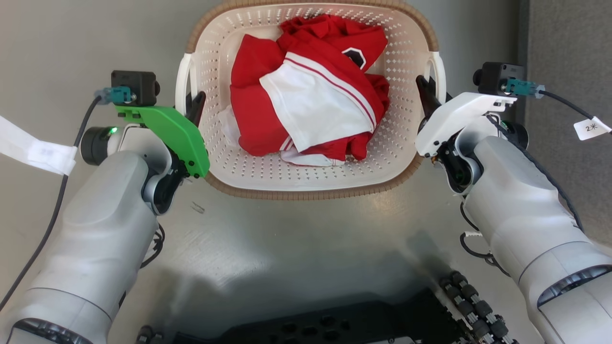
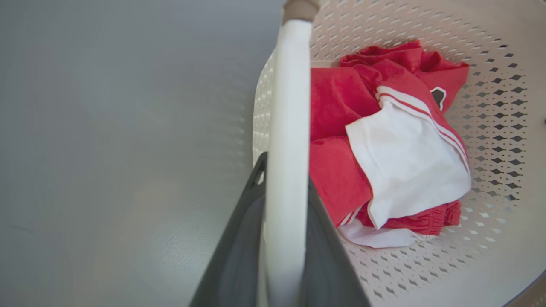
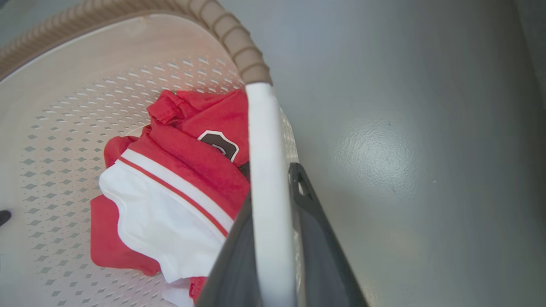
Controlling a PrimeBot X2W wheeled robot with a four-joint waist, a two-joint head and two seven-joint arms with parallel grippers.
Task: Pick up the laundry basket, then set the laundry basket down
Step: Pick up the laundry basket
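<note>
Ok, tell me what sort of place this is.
Likely an indoor test space, not a furnished home: bare glossy grey floor, a plain grey panel at the right, and the laundry basket holding red and white clothes.

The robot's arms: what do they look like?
Both forearms are pale grey shells. The left hand has a green cover, the right hand a white one; each has dark fingers, a black camera with teal plug and black cable. The right cable bears a white tag.
</note>
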